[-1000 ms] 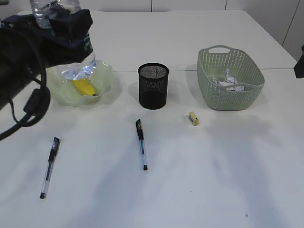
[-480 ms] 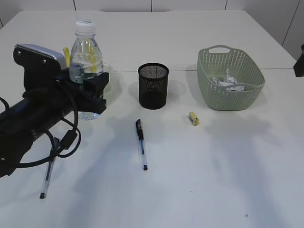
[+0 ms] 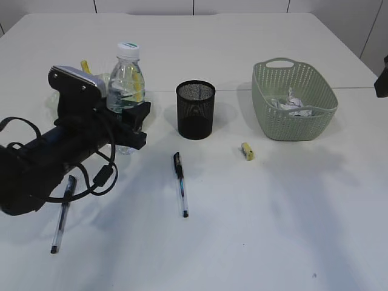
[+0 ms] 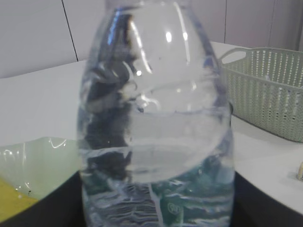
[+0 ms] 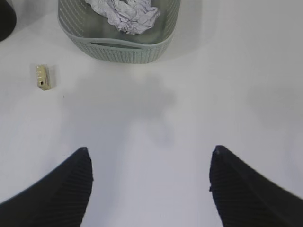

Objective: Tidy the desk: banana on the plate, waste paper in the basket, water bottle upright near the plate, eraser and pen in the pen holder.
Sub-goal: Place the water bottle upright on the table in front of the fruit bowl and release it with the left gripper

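I've got the water bottle [image 3: 126,85] clamped upright in the left gripper [image 3: 130,118], jaws on its lower body so the cap stays up and the base comes down flat. It's towards the left edge of the desk [image 3: 273,230], just beside the plate [image 4: 33,156], which is where the task wants it. From the exterior view I can't tell whether the base is fully seated on the desk yet, since the arm hides most of the lower bottle.

The banana [image 4: 14,205] shows in the plate in the left wrist view, so that part looks done. Waste paper [image 5: 125,14] lies inside the basket [image 3: 294,100] near the back right of the desk, also done imo.

Still loose: the eraser [image 3: 247,151] lies on the desk between the pen holder [image 3: 195,109] and the basket, slightly nearer the front edge. One pen [image 3: 180,183] lies in front of the holder, a second pen [image 3: 62,213] near the front left, partly under the left arm's cable.

Right gripper [image 5: 149,182] hovers over bare desk in front of the basket, jaws wide apart, nothing in them. It's well placed for the eraser, I reckon.

Next I'd let go of the bottle only once it sits flat; a tilted release could tip it over.
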